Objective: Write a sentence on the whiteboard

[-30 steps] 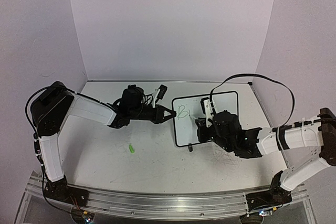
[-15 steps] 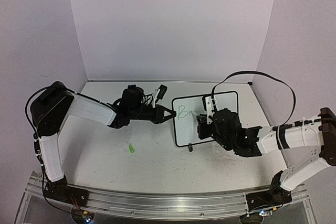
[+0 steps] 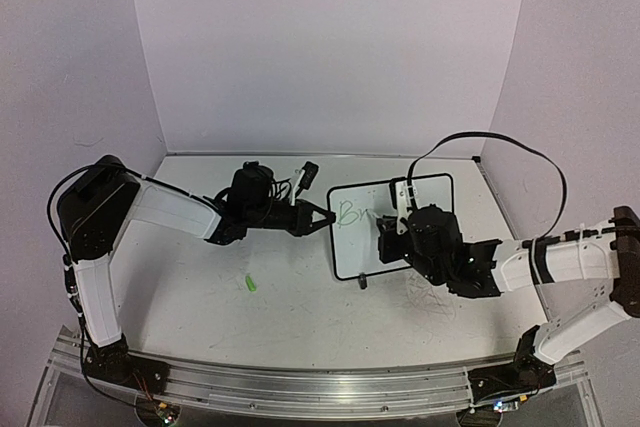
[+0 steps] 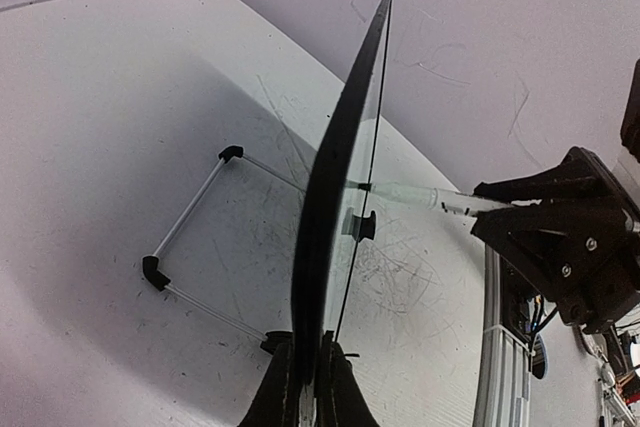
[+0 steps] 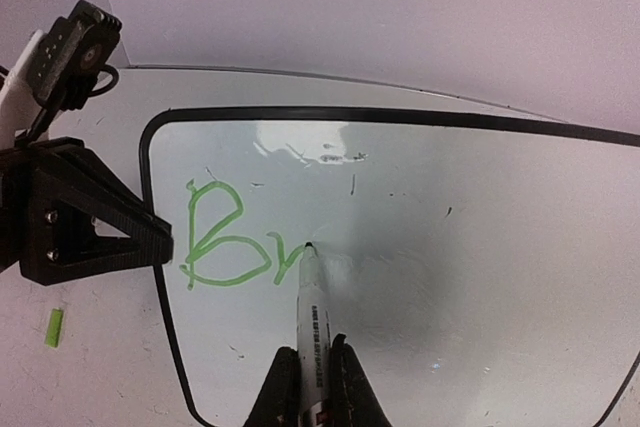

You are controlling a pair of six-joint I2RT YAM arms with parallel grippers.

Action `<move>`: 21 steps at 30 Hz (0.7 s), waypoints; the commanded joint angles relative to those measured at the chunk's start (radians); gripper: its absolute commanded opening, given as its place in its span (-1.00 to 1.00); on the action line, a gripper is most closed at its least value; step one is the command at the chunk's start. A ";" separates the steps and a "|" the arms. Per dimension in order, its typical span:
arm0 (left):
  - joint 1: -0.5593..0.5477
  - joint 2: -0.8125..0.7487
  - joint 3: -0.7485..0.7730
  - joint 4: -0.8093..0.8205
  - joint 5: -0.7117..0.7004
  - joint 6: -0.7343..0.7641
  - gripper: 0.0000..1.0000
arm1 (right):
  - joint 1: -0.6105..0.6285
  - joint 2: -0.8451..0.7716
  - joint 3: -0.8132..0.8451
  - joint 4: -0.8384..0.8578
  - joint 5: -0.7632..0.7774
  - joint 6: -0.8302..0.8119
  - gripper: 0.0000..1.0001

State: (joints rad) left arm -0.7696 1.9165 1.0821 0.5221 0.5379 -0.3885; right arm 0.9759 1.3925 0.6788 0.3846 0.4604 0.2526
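Nearest to us, on the table (image 3: 190, 277), a small green piece (image 3: 250, 284) lies well to the left of the whiteboard (image 5: 450, 247), apart from it. Next comes our right gripper (image 5: 308, 357), in front of the whiteboard's writing face. Its jaws are clamped tight on a marker (image 5: 312, 312), which points away from us with its dark tip touching the white surface. The tip sits at the end of the sentence (image 5: 228, 240), of which only a light-green "Br" stands, in the whiteboard's left part, near the frame. The whiteboard itself stands toward the right side of the table, tilted back rather than flat, its thin black frame and rounded corners in plain sight. Our left gripper (image 4: 305, 382) meets it at the left edge, jaws pinched on the frame, so that wrist's camera sees the whiteboard edge-on. Behind the whiteboard, farthest from us, a thin wire stand (image 4: 190, 237) with black corner pieces rests on the table, whose top is scuffed with grey scratches.
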 commanded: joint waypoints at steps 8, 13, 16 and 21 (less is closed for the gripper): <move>0.001 -0.043 -0.007 -0.025 -0.015 0.016 -1.00 | -0.044 -0.069 0.022 0.042 -0.096 -0.035 -1.00; 0.001 -0.047 -0.013 -0.025 -0.016 0.014 -1.00 | -0.043 -0.037 0.040 0.045 -0.090 -0.047 -1.00; 0.001 -0.049 -0.014 -0.025 -0.018 0.016 -1.00 | -0.044 -0.020 0.044 0.045 -0.063 -0.043 -1.00; 0.002 -0.045 -0.011 -0.025 -0.018 0.019 -1.00 | -0.043 -0.002 0.047 0.014 -0.008 -0.021 -1.00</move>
State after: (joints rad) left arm -0.7715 1.9156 1.0821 0.5220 0.5385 -0.3885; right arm 0.9321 1.3731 0.6792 0.4046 0.3896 0.2195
